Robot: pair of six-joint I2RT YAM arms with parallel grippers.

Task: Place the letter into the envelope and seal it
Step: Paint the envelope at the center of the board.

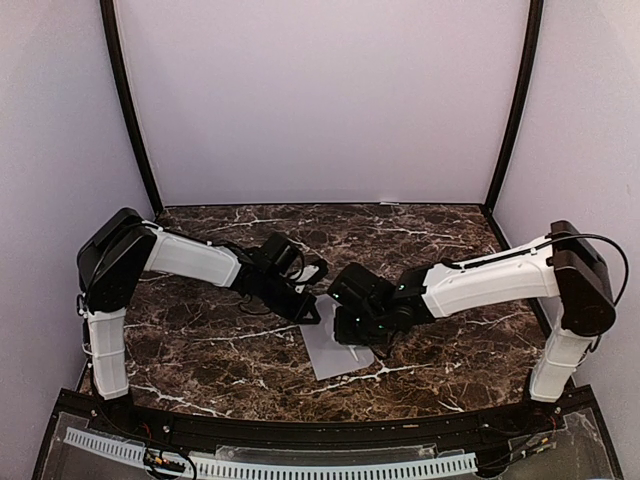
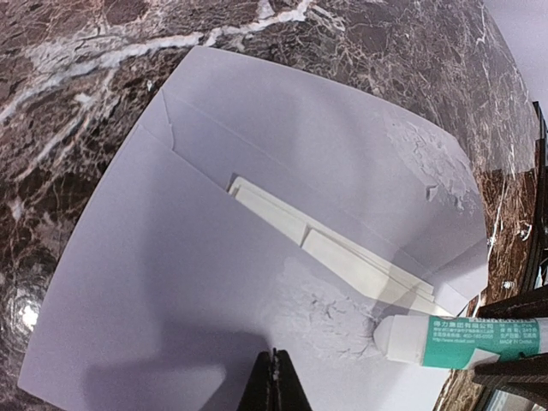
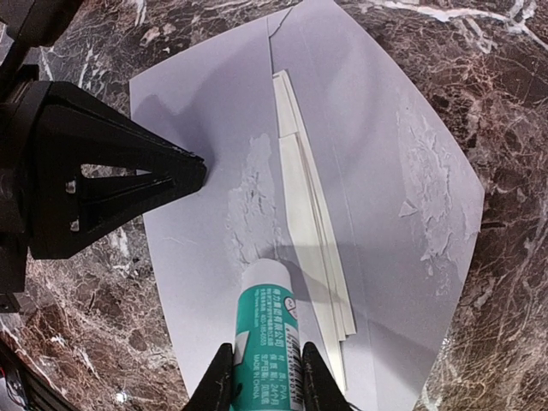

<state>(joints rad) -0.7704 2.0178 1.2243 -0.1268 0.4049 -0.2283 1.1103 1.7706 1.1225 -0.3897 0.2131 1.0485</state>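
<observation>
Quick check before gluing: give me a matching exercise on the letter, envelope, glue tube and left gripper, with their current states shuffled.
Things:
1. folded cream paper letter
2. grey paper envelope
3. white and teal glue tube
4. left gripper

States:
A. held by the right gripper, between its fingers
B. fingers shut, tip over the envelope
C. flat on the dark marble table, flap open
D. partly tucked into the envelope's pocket

Pairs: 1-D, 2-C, 3-A, 4-B.
</observation>
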